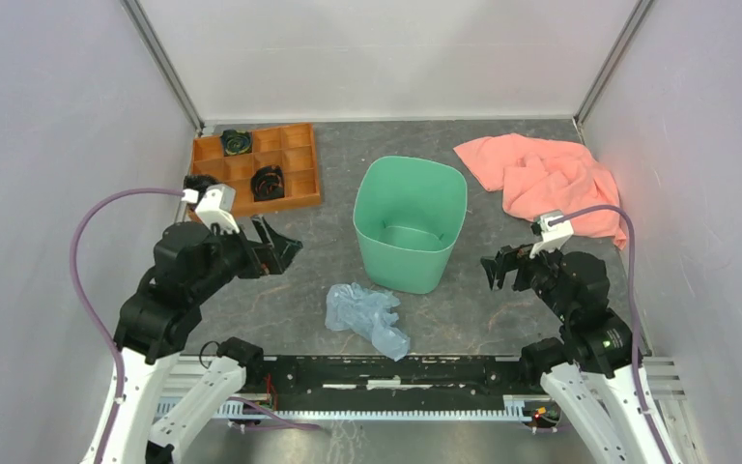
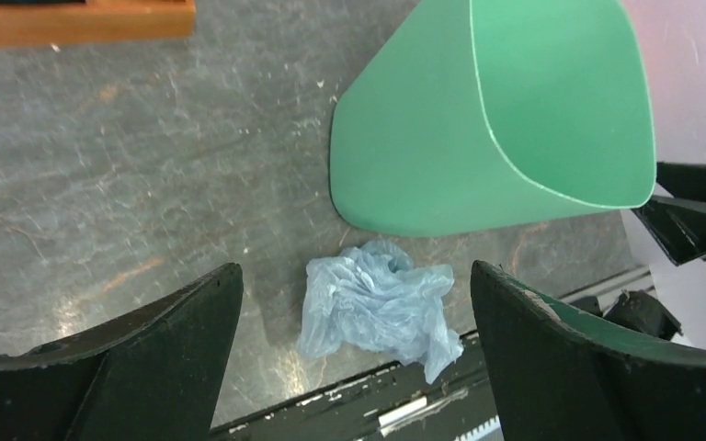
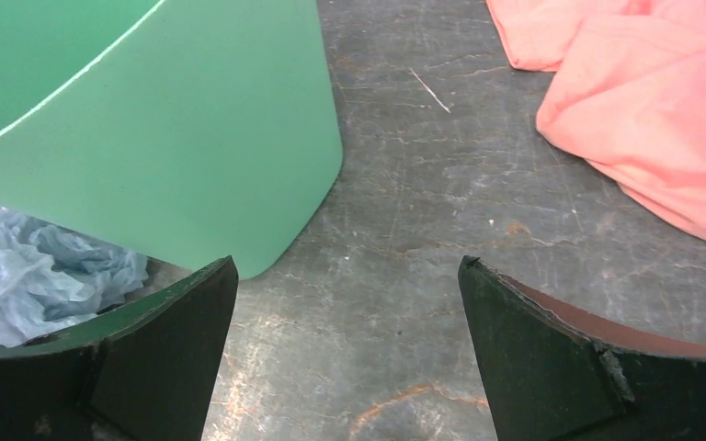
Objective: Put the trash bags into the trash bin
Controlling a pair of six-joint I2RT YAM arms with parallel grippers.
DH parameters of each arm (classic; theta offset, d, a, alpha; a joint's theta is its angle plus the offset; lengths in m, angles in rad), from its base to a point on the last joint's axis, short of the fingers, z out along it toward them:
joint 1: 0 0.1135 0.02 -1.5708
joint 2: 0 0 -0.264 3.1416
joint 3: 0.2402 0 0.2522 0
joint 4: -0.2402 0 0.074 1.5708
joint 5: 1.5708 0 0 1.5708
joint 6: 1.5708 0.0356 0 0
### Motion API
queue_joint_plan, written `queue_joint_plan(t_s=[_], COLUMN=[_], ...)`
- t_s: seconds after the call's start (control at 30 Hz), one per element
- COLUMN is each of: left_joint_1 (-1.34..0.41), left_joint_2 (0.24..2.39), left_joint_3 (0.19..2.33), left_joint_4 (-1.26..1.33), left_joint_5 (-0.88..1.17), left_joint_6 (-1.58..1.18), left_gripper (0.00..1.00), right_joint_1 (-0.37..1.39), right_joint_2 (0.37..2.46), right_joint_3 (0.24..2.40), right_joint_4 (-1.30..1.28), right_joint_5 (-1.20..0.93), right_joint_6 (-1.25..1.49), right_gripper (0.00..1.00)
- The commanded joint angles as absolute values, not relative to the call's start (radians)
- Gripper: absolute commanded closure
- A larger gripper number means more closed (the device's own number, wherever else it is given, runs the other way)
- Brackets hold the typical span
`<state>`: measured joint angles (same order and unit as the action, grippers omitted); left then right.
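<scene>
Place: robot lab test cell | Enclosure: plain white panel walls (image 1: 58, 116) met aluminium corner posts (image 1: 166, 68) | Bench: scuffed dark grey table (image 1: 319, 251) | Rig: left arm (image 1: 169, 290) and right arm (image 1: 580, 290) stood bolted to a mounting rail (image 1: 396, 372), a purple cable (image 1: 75, 261) looping free

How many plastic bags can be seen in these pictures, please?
1. The crumpled blue bag lies on the table, just in front of the green bin, not inside it. No other shows.

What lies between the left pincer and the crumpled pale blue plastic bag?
Only bare grey tabletop, seen in the top external view, between left pincer and crumpled blue bag.
</scene>
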<state>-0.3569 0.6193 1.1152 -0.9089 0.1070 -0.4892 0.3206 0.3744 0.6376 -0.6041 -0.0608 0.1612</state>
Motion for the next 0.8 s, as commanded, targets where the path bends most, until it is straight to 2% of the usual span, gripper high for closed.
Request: queue_joint_plan(t_s=[0.0, 0.2, 0.37, 0.6, 0.77], left_joint_1=[-0.363, -0.364, -0.363, -0.363, -0.364], left_joint_2=[0.595, 0.548, 0.527, 0.509, 0.512], left_joint_3=[1.049, 0.949, 0.883, 0.807, 0.772], left_joint_4=[-0.868, -0.845, -0.806, -0.761, -0.72], left_joint_5=[0.188, 0.205, 0.243, 0.27, 0.295], left_joint_6=[-0.564, -0.59, -0.623, -0.637, -0.668], left_gripper=[0.0, 0.0, 0.0, 0.0, 0.0], right_joint_1=[0.326, 0.326, 0.329, 0.397, 0.541], right_joint_2=[0.394, 0.441, 0.461, 0.451, 0.487], right_joint_3=[0.588, 0.441, 0.323, 0.148, 0.084], right_joint_4=[-0.527, -0.41, -0.331, -0.034, 0.141], right_joint_5=[-0.144, -0.452, -0.586, -0.64, -0.465], right_joint_6=[0.211, 0.245, 0.297, 0.498, 0.6], right_gripper=[0.02, 0.02, 0.02, 0.02, 0.02])
